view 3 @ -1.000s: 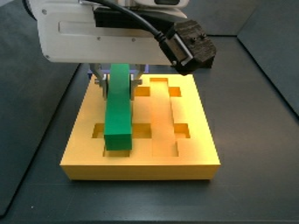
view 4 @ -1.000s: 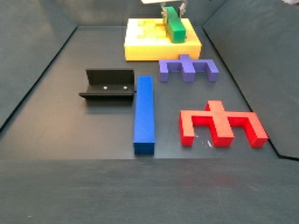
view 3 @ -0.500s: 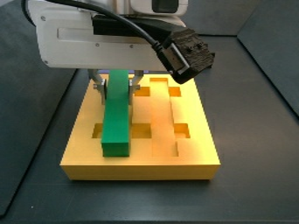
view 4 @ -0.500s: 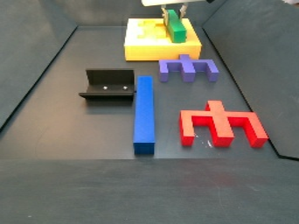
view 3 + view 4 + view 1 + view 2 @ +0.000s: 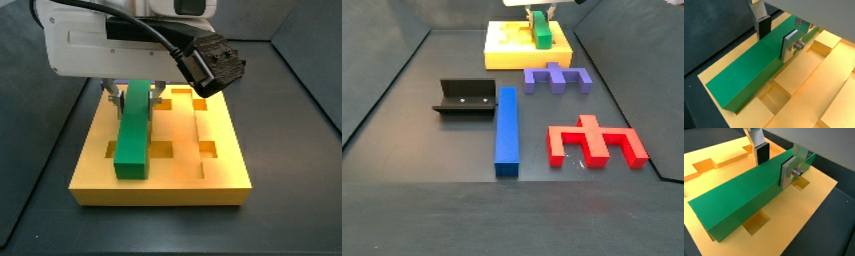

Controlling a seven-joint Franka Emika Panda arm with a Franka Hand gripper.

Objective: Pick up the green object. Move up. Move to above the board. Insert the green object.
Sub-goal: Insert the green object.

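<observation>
Green object [image 5: 134,135] in claw [image 5: 776,36], on board [image 5: 227,170]

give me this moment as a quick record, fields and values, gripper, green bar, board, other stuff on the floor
gripper: over the board, fingers on either side of the green object, shut on it
green object: lying lengthwise on the board, on top of a groove as far as the views show
board: yellow, flat on the floor, square recesses showing
blue bar: lying flat beside the fixture
fixture: dark bracket
purple piece: near the board
red piece: apart from the rest
</observation>
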